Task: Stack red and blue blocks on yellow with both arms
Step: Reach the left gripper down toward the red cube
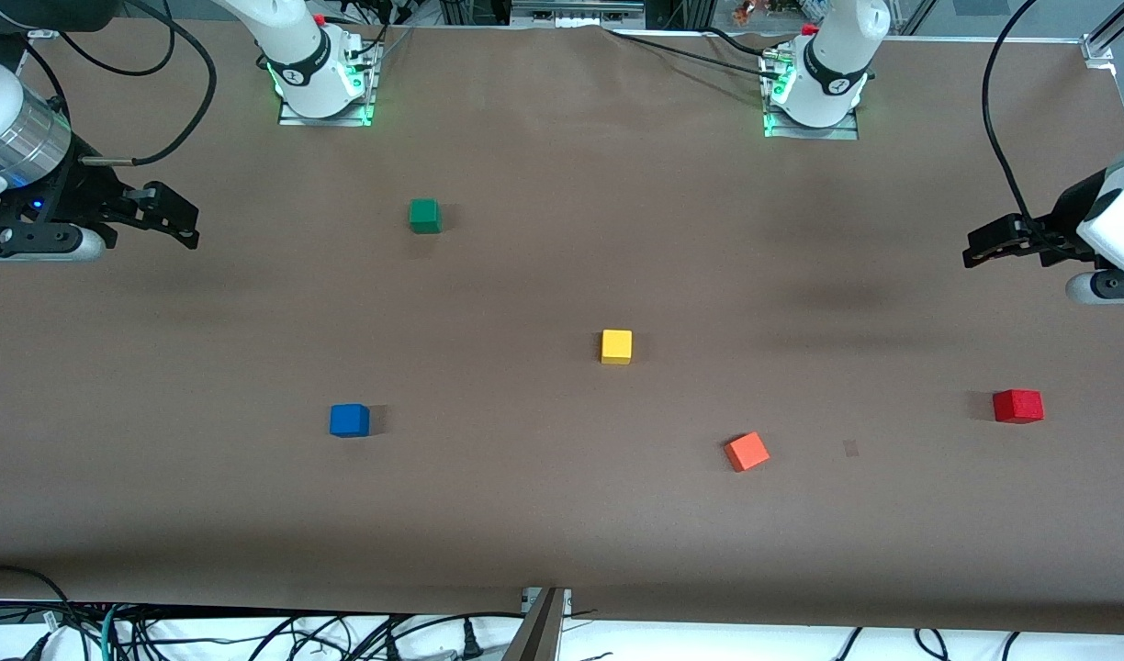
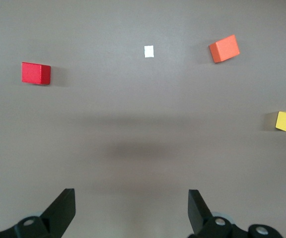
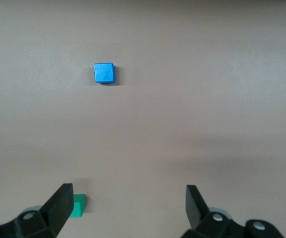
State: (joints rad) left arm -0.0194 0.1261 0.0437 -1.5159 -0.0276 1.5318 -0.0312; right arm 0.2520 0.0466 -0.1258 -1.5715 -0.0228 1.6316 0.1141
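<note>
While nothing is stacked yet, both arms wait high at the surface's (image 1: 562, 551) ends. Right claw (image 1: 178, 217), at nine o'clock, gapes wide, holding nothing. Blue (image 1: 349, 420) sits at eight o'clock from yellow (image 1: 616, 346), which rests mid-surface alone. Red (image 1: 1017, 405) lies at four o'clock from yellow. Left claw (image 1: 984, 252), at three o'clock, is spread wide, empty. Both lifts remain.
</note>
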